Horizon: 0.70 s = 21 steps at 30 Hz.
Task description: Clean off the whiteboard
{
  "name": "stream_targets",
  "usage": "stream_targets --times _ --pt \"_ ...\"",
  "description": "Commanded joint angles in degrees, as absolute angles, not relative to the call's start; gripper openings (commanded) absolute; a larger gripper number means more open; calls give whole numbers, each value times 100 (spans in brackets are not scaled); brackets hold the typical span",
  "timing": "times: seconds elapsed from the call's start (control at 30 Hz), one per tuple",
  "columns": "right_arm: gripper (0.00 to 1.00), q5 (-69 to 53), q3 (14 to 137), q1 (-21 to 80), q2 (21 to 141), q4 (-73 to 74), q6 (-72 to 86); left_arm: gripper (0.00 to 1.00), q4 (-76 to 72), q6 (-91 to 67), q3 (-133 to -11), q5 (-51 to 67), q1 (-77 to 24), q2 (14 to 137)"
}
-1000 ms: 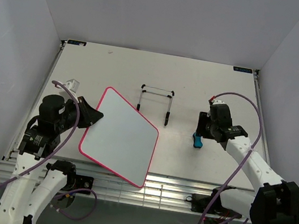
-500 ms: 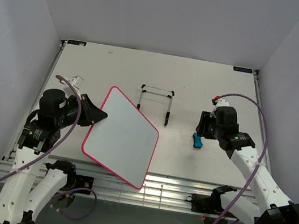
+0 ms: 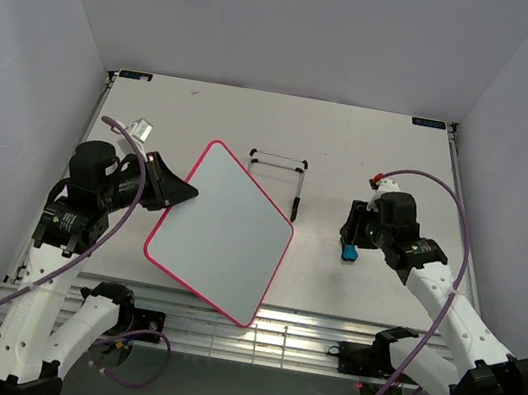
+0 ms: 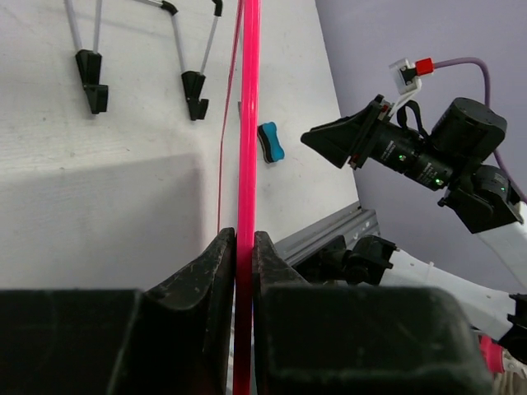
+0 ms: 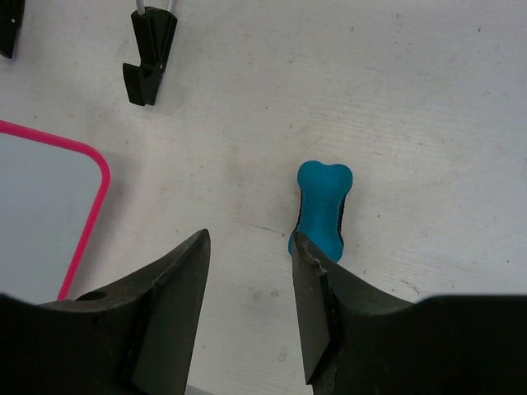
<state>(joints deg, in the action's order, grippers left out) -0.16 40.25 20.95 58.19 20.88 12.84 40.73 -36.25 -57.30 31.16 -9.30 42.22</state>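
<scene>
The whiteboard (image 3: 222,236), white with a thin pink frame, is held tilted at the left of the table. My left gripper (image 3: 183,196) is shut on its left edge. In the left wrist view the pink frame (image 4: 247,123) runs straight up from between the closed fingers (image 4: 244,239). The board's face shows no marks. My right gripper (image 3: 350,230) hovers open over the table. The blue bone-shaped eraser (image 5: 323,206) lies on the table just beyond the right fingertip of that gripper (image 5: 249,243), with nothing between the fingers. A board corner (image 5: 41,189) shows at the left.
A thin silver wire stand (image 3: 278,175) stands on the table between the board and the eraser (image 3: 347,251); one of its feet (image 5: 152,53) shows in the right wrist view. The aluminium rail (image 3: 322,334) runs along the near edge, and the enclosure walls close in both sides.
The left gripper has swung the whiteboard up and to the right, its far corner now nearer the stand. The right gripper has narrowed a little; the eraser still lies on the table.
</scene>
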Motion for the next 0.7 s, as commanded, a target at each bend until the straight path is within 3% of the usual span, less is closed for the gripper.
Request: stream_targets --times 0.0,0.2,0.67 --pt "50 -88 3947 2065 5538 1872 1204 0 3314 -4139 -6213 3954 -958 4210" --pt "51 -18 3981 2066 5212 2003 1230 0 2805 -4482 -6390 4324 -949 4411" --pt "52 1133 5115 2065 4263 3268 1002 0 -1151 -5449 -5142 4158 -958 5219"
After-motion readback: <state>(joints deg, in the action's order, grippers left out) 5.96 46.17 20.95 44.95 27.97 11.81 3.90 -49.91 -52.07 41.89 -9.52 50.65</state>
